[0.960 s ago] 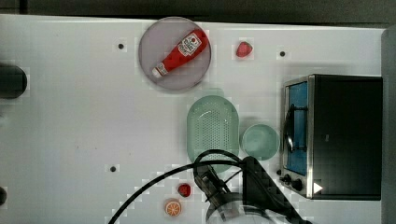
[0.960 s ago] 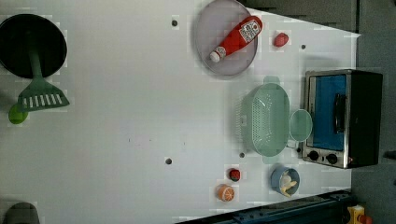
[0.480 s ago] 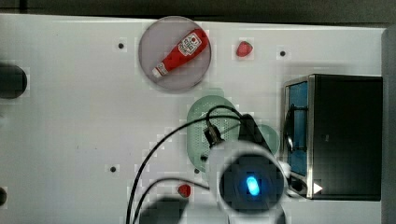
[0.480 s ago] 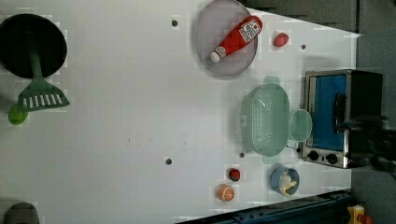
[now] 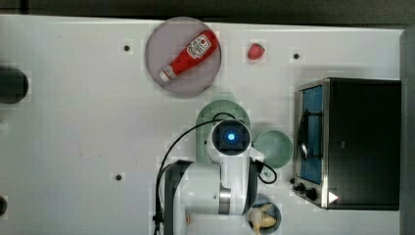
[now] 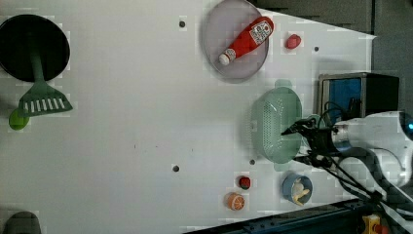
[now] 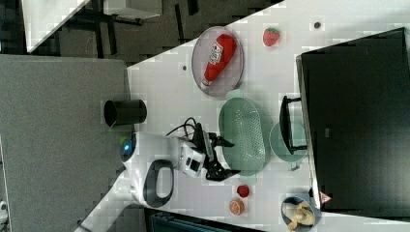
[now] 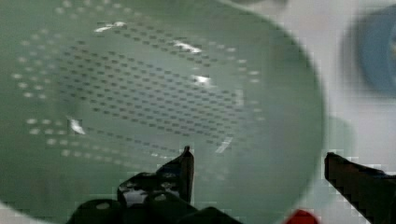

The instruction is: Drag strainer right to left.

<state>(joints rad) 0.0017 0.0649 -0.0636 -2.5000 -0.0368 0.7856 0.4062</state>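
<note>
Gripper (image 8: 259, 161): jaws wide, empty, poised over strainer (image 8: 154, 107). Strainer: likely light, rigid, slick plastic; best hooked at its rim.

We see the arm (image 5: 230, 181) as glossy white rounded segments joined by dark grey and black collars, with a silver band on one link and a round cap bearing a glowing blue light (image 5: 231, 136). Black cables (image 5: 172, 152) loop out from about 11 to 12 o'clock of that cap. The gripper (image 7: 226, 157) is black, with slim pointed fingers (image 7: 227, 143) on a white-and-black wrist block.
</note>
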